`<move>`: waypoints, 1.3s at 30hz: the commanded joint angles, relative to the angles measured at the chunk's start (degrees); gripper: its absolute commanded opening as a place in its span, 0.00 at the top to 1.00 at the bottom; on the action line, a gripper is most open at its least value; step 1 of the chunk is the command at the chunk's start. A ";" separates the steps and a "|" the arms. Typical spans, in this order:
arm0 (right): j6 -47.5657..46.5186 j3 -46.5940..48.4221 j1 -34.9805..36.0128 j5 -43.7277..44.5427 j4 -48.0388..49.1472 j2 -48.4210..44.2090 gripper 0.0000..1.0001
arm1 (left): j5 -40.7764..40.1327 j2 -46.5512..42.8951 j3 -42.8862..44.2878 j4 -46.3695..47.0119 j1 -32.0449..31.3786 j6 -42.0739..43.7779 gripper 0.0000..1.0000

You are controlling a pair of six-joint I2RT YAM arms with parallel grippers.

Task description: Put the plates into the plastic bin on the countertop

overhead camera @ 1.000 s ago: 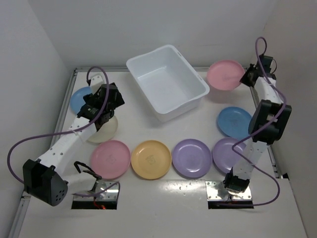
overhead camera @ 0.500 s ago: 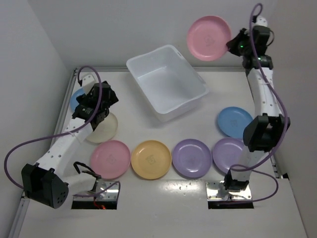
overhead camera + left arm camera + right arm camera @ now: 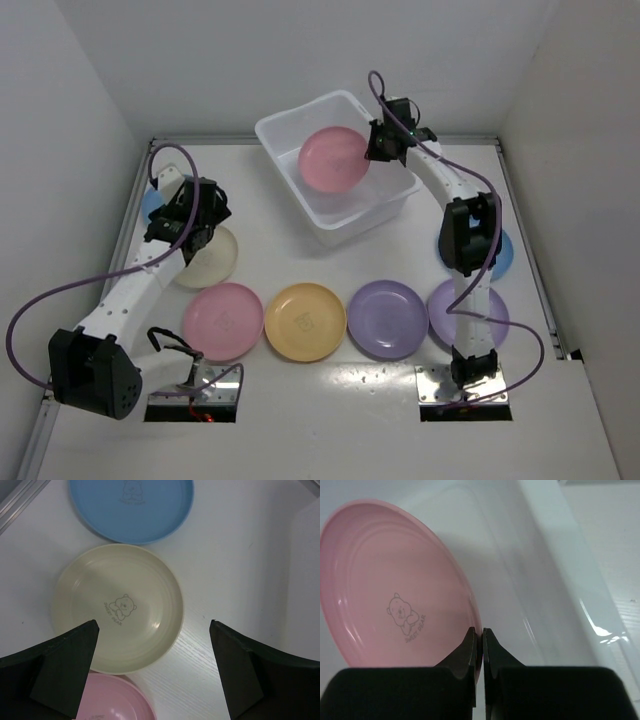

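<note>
My right gripper [image 3: 373, 150] [image 3: 482, 630] is shut on the rim of a pink plate [image 3: 333, 160] [image 3: 395, 590] and holds it tilted on edge inside the white plastic bin [image 3: 372, 212] [image 3: 545, 555]. My left gripper [image 3: 200, 232] [image 3: 153, 623] is open and empty above the cream plate [image 3: 218, 260] [image 3: 117, 605]. A light blue plate [image 3: 152, 200] [image 3: 131, 507] lies just beyond it, mostly hidden by the arm in the top view. On the countertop [image 3: 330, 400] lie a second pink plate [image 3: 222, 320] [image 3: 112, 700], a yellow plate [image 3: 305, 320] and a purple plate [image 3: 386, 318].
The right arm partly covers another purple plate [image 3: 468, 312] and another light blue plate [image 3: 497, 250]. Two metal mounting plates [image 3: 195, 392] [image 3: 462, 385] sit at the near edge. White walls close in the left, back and right sides.
My right arm lifted the pink plate from the back right corner, swung it left and lowered it into the bin. My left gripper shifted slightly left over the cream plate.
</note>
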 commanded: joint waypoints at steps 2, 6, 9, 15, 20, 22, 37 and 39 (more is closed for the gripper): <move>-0.95 0.09 3.00 5.61 1.81 -0.18 1.00 | 0.16 -2.48 -0.66 -0.24 0.78 -1.90 0.00; -0.95 -2.27 4.68 8.41 1.81 2.89 0.96 | -0.46 -3.10 -1.19 -0.24 0.78 -1.90 0.00; -0.95 -2.89 5.91 9.65 2.34 4.13 0.92 | -0.98 -3.72 -1.19 -0.24 0.78 -1.90 0.00; 0.28 -7.90 6.96 10.18 6.11 4.14 0.74 | -1.60 -4.77 -1.71 -0.24 0.78 -1.90 0.00; 0.28 -7.90 7.49 12.02 5.59 3.35 0.62 | -1.60 -4.77 -1.71 0.29 0.78 -1.90 0.00; 0.28 -7.90 7.49 12.55 5.59 1.43 0.49 | -2.13 -4.77 -1.71 0.29 0.78 -2.42 0.00; -0.86 -12.46 6.44 10.62 7.07 -17.45 0.00 | -5.46 -8.55 -4.09 0.29 0.78 -3.57 0.00; -0.86 -16.67 5.91 12.19 8.39 -20.89 0.00 | -6.26 -8.55 -5.40 0.29 1.39 -5.32 0.00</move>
